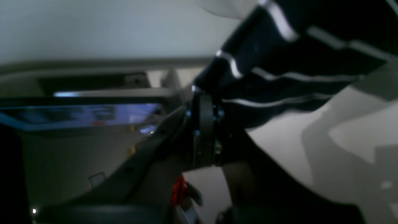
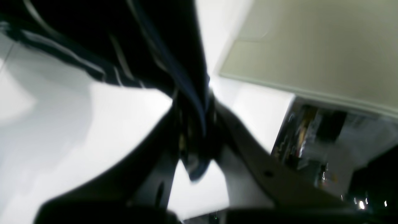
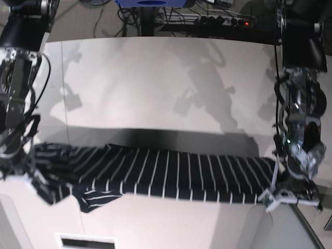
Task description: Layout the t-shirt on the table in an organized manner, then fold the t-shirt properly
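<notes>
Layout stage: both end effectors, left (image 3: 273, 193) and right (image 3: 32, 179), clamp the striped t-shirt (image 3: 176, 174), stretched above the tabletop (image 3: 155, 83). Not laid flat; folding untouched.

Dark navy white-striped t-shirt (image 3: 171, 174) stretched in a band across the lower frame, left end bunched and drooping, white table (image 3: 155, 88) behind

base view looks down from high in front over the whole tabletop (image 3: 155, 78); each wrist view sits close behind its jaws, blurred; all three share the stretched t-shirt (image 3: 171, 176).
</notes>
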